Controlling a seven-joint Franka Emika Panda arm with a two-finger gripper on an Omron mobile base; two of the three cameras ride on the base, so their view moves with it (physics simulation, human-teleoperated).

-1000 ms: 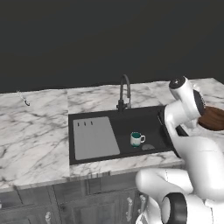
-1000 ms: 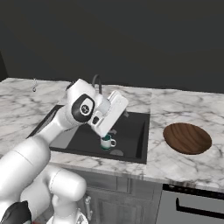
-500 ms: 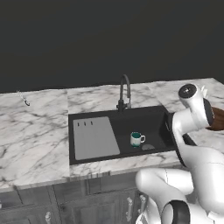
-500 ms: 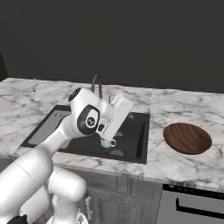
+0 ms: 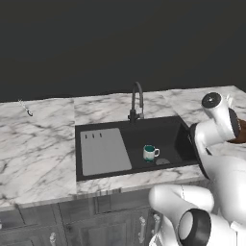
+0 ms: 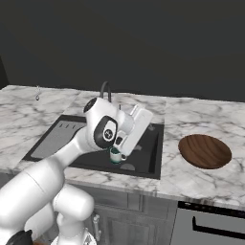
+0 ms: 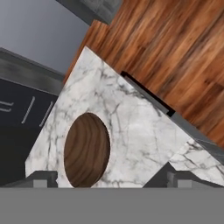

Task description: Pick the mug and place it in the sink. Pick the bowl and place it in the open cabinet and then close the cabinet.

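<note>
The small white mug (image 5: pixel 150 153) with its teal inside stands upright in the black sink (image 5: pixel 166 129), right of the grey drainboard (image 5: pixel 103 151). In the right base view the mug (image 6: pixel 115 156) peeks out from behind my arm. The brown wooden bowl (image 6: pixel 205 151) lies on the marble counter to the sink's right. My white hand (image 6: pixel 138 123) hangs over the sink's right part, short of the bowl. In the hand view my gripper (image 7: pixel 109 181) is open, its fingertips (image 7: pixel 41 179) wide apart, with the bowl (image 7: pixel 86 148) seen between them, farther off. The grey cabinet is in view under the counter.
A dark arched faucet (image 5: pixel 137 101) rises behind the basin. A small metal object (image 5: pixel 26 109) lies on the counter at the far left. A dark appliance front (image 6: pixel 210 225) sits under the counter below the bowl. Wooden floor (image 7: pixel 175 48) lies beyond the counter's end.
My arm has swung a little to the right, from over the mug toward the bowl. The mug stays in the basin and the jaws stay wide.
</note>
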